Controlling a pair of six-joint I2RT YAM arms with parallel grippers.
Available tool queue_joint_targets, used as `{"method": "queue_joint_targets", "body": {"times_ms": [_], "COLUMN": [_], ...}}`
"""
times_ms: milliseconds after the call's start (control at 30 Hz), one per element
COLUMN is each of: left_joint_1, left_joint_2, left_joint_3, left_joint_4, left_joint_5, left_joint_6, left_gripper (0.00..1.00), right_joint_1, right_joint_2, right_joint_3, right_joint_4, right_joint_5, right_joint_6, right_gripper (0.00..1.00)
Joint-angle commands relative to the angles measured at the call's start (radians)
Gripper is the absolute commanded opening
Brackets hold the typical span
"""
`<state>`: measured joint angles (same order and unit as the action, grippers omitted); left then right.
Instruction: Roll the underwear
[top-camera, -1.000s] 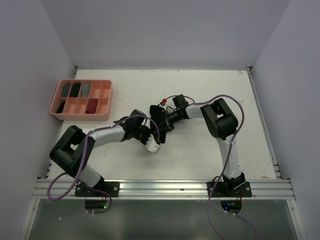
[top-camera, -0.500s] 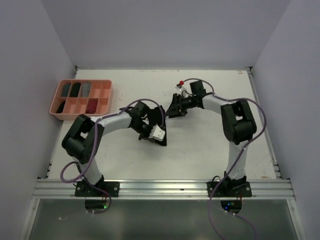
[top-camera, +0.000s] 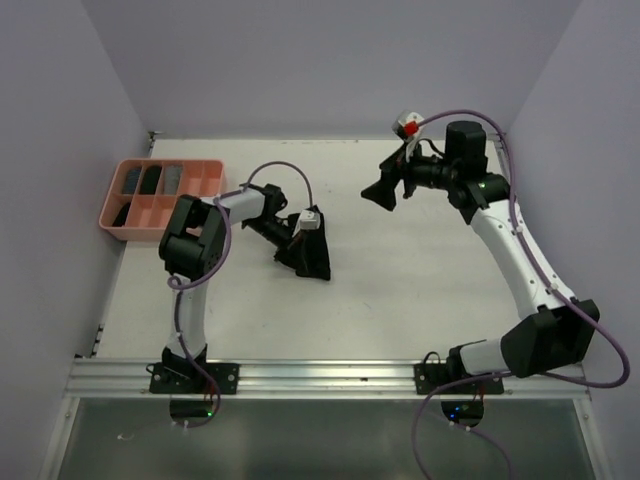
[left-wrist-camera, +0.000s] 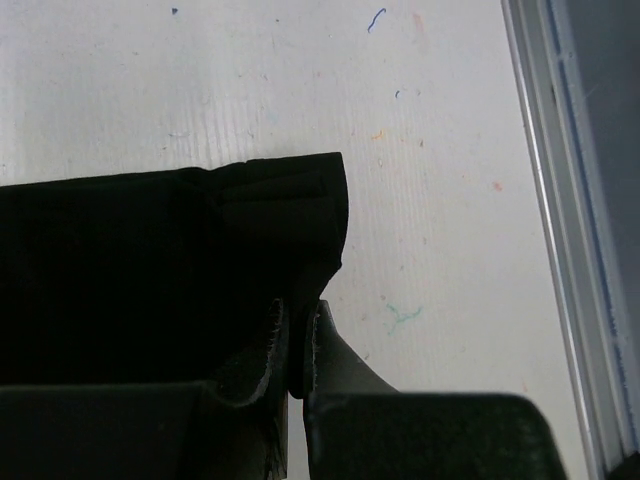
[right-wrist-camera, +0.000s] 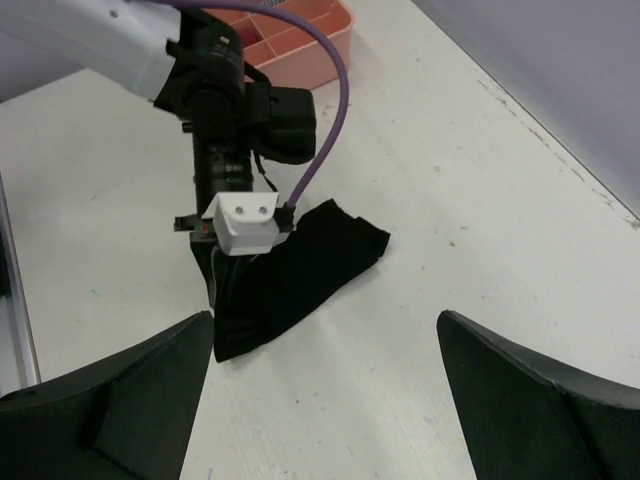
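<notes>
A white table (top-camera: 420, 290) is lying under both arms. Its paint is showing fine scuffs and, in the left wrist view, small blue, orange and teal flecks (left-wrist-camera: 400, 315) that are too slight to read as letters. Pale lilac-grey walls (top-camera: 320, 70) are closing the table in at the back and on both sides. A ribbed aluminium rail (top-camera: 330, 378) is running along the near edge and carrying the two arm bases. A salmon-pink compartment tray (top-camera: 160, 232) is sitting at the far left corner, with dark items lying in several of its cells.

The black underwear (top-camera: 316, 260) is lying on the table left of centre, well apart from the tray, with a fold showing near one corner. The left gripper (left-wrist-camera: 303, 345) is pinching one edge of the garment, its jaws pressing together with cloth between them. The right gripper (top-camera: 380, 194) is hanging above the far right part of the table, well apart from the underwear, its jaws standing wide with nothing between them.

A white housing (right-wrist-camera: 246, 222) is sitting on the left wrist, any printing on it being too small to read, and purple cables (top-camera: 470, 113) are looping from both arms
</notes>
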<state>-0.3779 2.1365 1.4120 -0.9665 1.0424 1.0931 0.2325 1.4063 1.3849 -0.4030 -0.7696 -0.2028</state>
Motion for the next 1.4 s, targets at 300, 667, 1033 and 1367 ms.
{"method": "queue_joint_targets", "body": {"times_ms": [300, 667, 1033, 1367], "left_joint_1": [0.068, 0.068, 0.07, 0.07], "left_joint_2": [0.29, 0.344, 0.365, 0.378], "left_joint_3": [0.166, 0.199, 0.197, 0.212], "left_joint_4": [-0.236, -0.224, -0.235, -0.256], "left_joint_5": [-0.062, -0.113, -0.13, -0.125], "left_joint_6": [-0.007, -0.072, -0.058, -0.05], "left_gripper": [0.0, 0.0, 0.0, 0.0], "right_joint_1": [0.326, 0.49, 0.507, 0.519], "right_joint_2": [-0.082, 0.141, 0.283, 0.353], "right_joint_3": [-0.288, -0.372, -0.388, -0.429], "right_joint_4": [-0.202, 0.15, 0.32, 0.366], "right_joint_5": [0.142, 0.193, 0.217, 0.182], "right_joint_6": [-0.495, -0.529, -0.668, -0.669], "right_gripper": [0.95, 0.75, 0.72, 0.49]}}
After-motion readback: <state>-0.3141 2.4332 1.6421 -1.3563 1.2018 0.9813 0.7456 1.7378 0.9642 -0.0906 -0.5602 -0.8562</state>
